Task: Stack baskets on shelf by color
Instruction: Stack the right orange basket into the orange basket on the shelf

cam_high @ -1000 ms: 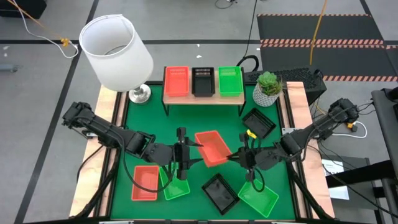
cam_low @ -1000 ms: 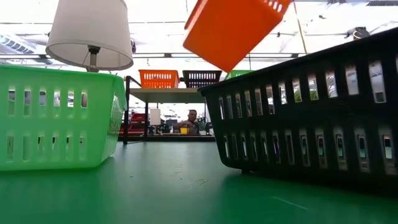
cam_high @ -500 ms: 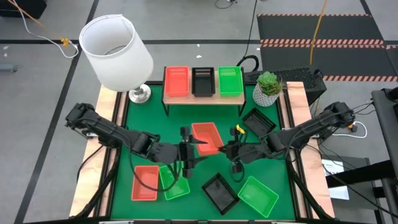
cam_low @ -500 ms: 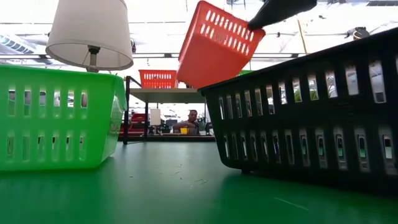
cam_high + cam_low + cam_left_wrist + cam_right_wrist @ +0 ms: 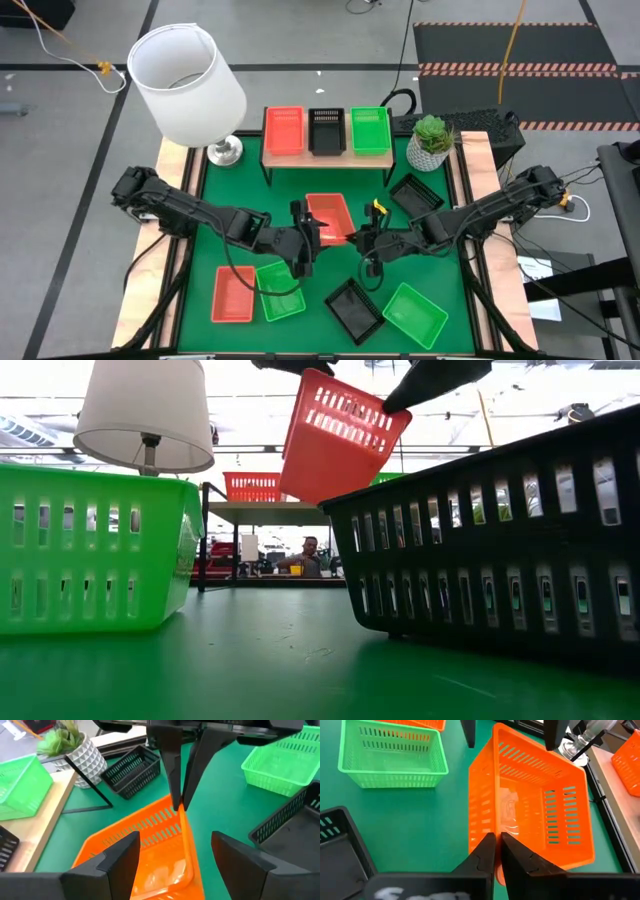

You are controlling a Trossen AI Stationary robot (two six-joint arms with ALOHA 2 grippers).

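The orange-red slotted plastic basket [image 5: 331,219], judged light, thin-walled & flexy, is pinched at its rim by right gripper [image 5: 363,240] jaws; left gripper [image 5: 308,238] jaws are spread wide, nothing held.

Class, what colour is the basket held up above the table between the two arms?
Orange-red. The raised basket shows best in the right wrist view, where the right end effector pinches its wall.

nine baskets [image 5: 329,217] (three per colour)

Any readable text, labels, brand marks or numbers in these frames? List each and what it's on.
None readable.
Black plate at the right wrist camera's near edge: pale marks, too blurred to read.
Orange-red slotted plastic basket held in the air, pinched at its rim by the right gripper: no label visible.
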